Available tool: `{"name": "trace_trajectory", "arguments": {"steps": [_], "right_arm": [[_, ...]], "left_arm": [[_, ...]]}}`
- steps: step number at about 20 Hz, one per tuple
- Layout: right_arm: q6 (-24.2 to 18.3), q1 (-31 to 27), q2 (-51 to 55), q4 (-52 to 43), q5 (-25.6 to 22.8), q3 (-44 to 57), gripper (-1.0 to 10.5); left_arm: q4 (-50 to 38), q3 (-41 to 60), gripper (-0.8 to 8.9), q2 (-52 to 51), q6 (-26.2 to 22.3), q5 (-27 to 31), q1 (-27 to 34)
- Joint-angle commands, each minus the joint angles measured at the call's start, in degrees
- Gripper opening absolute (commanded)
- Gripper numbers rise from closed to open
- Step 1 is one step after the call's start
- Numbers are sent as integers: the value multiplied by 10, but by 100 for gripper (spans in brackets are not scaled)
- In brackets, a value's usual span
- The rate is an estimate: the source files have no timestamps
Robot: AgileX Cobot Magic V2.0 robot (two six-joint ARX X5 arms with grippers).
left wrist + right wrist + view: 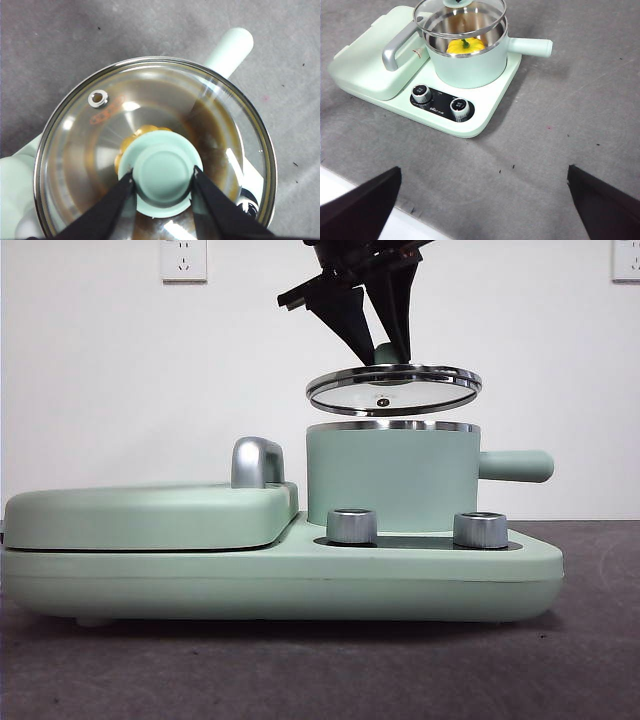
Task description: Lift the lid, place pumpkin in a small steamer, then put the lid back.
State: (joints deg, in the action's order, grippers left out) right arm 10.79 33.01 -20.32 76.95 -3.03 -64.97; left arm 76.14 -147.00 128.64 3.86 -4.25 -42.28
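The lid (392, 390), glass with a steel rim and a mint-green knob (162, 171), hangs a little above the small steamer (390, 475), slightly tilted. My left gripper (375, 340) comes down from above and is shut on the knob; in the left wrist view its jaws clamp the knob from both sides (162, 175). The pumpkin (465, 46) lies inside the steamer (467, 60); it shows yellow through the glass (135, 142). The lid also shows in the right wrist view (460, 17). My right gripper (482, 200) is open and empty, held back over the grey table, well away from the steamer.
The steamer stands on a mint-green cooker base (300, 575) with two steel dials (352, 526) (480, 530). A wide flat griddle cover (140, 515) with a chrome handle (255, 462) fills the base's other half. The steamer's side handle (515, 466) sticks out sideways.
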Motion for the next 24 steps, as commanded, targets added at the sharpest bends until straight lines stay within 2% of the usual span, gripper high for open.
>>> {"name": "trace_trajectory", "arguments": {"steps": [1, 9, 20, 24], "right_arm": [[4, 4, 0, 47, -1, -3, 546], [4, 4, 0, 47, -1, -3, 546], [3, 4, 0, 47, -5, -3, 546], [3, 4, 0, 47, -5, -3, 546]], "left_arm": [[-10, -16, 15, 4, -3, 0, -5], [-26, 21, 15, 10, -4, -1, -7], [-37, 22, 15, 39, -15, 0, -9], [-35, 22, 15, 50, -17, 25, -19]]}}
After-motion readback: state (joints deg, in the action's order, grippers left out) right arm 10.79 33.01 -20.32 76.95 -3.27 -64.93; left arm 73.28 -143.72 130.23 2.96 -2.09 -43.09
